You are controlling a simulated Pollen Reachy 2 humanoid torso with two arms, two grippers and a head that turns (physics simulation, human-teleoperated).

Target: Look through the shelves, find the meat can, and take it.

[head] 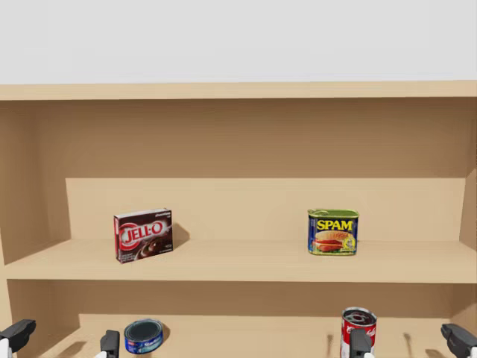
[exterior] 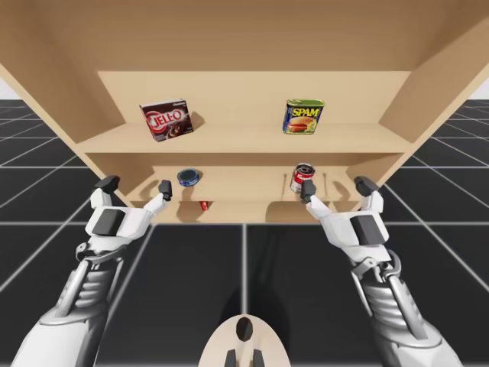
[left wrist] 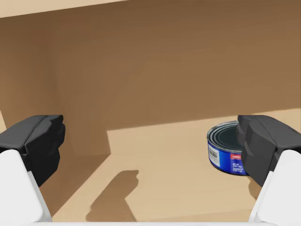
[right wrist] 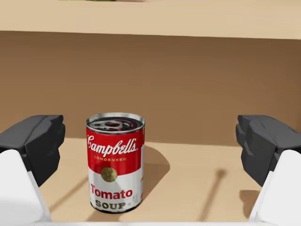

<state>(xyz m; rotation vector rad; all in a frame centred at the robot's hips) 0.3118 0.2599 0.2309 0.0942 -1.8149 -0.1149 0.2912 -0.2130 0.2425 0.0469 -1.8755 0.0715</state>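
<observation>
The meat can (exterior: 304, 116) (head: 332, 232), a blue and yellow rectangular tin, stands upright on the upper shelf board (exterior: 244, 142) at the right. Both grippers are one shelf lower. My right gripper (exterior: 336, 186) (right wrist: 150, 150) is open in front of the lower shelf, with a red and white round can (right wrist: 115, 162) (exterior: 302, 177) ahead of it near its left finger, untouched. At the lower shelf's left end my left gripper (exterior: 136, 186) (left wrist: 150, 150) is open too. A flat blue can (left wrist: 228, 148) (exterior: 189, 177) lies ahead of it, partly hidden by its right finger.
A dark brown and red box (exterior: 166, 120) (head: 143, 234) stands on the upper shelf at the left. The shelf unit's side walls (exterior: 435, 84) close in both ends. A small red thing (exterior: 204, 205) lies under the lower shelf's front edge.
</observation>
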